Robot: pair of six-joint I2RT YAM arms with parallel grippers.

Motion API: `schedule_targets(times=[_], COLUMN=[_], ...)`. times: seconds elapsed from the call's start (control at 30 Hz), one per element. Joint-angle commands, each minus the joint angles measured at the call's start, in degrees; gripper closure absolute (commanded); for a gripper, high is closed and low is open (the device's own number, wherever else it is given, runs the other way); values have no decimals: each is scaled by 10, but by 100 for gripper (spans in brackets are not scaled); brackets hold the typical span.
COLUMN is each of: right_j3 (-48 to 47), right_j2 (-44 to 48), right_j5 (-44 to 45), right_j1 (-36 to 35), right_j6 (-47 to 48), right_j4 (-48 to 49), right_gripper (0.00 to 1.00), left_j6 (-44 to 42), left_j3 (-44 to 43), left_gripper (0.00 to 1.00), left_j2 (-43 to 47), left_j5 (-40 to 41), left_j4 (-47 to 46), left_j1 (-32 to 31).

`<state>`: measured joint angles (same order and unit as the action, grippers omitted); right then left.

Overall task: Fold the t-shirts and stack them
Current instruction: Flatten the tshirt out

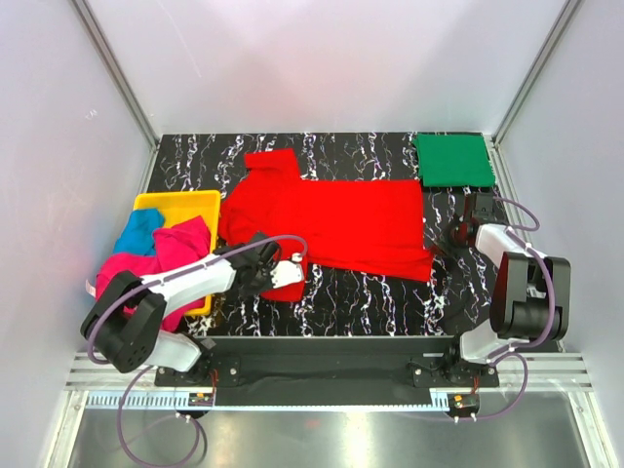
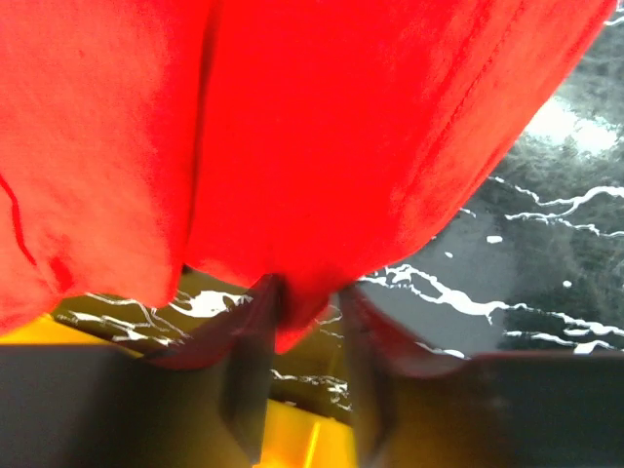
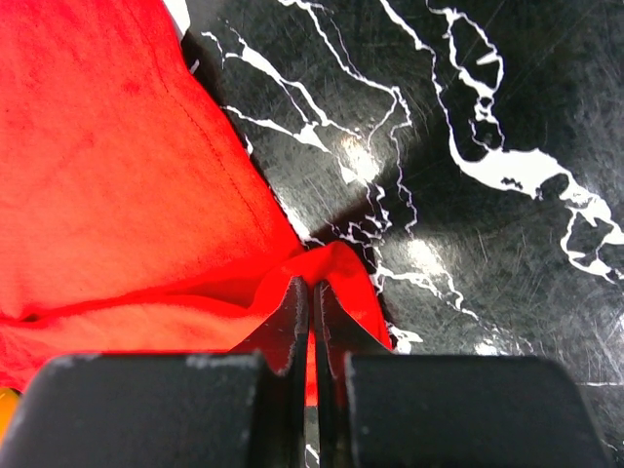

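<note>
Red t-shirt (image 1: 331,219) lies spread across the middle of the black marbled tabletop (image 1: 370,302). The left claw (image 2: 302,297) is drawn close around a pinch of its near edge, and the right claw (image 3: 310,292) is pressed tight on the hem corner, probably so both can lift that edge over for a fold. Green t-shirt (image 1: 453,161) lies folded at the far right corner, I judge as the base of the stack, and I can read no brand, label or writing anywhere.
</note>
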<state>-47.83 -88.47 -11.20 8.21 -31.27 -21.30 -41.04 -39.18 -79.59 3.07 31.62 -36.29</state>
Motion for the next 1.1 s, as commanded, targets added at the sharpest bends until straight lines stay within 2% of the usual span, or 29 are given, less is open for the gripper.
schedule_targets(times=[0.0,0.03,0.1,0.2,0.23,0.37,0.43,0.5,0.63,0.93,1.07], right_j3=[5,7,13,23,26,50,58,75,67,24,10], right_j2=[35,40,59,93,104,185,221,275,320,352,377], right_j5=[2,2,5,8,7,-17,-20,-57,-71,-57,-32], right_j1=[0,1,0,0,1,0,0,0,0,0,0], right_j6=[6,5,6,6,6,2,-12,-44,-50,-41,-54], right_j4=[-6,-10,-30,-72,-85,-167,-193,-200,-256,-346,-364], right_gripper=[100,100,100,100,100,100,100,100,100,100,100], left_j6=[9,16,31,55,60,85,94,104,108,133,114], left_j3=[10,6,-21,-85,-107,-234,-272,-323,-383,-374,-350], left_gripper=[77,100,100,100,100,100,100,100,100,100,100], left_j2=[-4,1,27,85,100,166,182,206,239,269,271], left_j5=[16,22,22,3,-14,-50,-73,-95,-172,-195,-216], left_j4=[-19,-9,22,119,183,339,415,460,553,572,568], left_j1=[0,0,0,0,0,0,0,-1,0,0,0])
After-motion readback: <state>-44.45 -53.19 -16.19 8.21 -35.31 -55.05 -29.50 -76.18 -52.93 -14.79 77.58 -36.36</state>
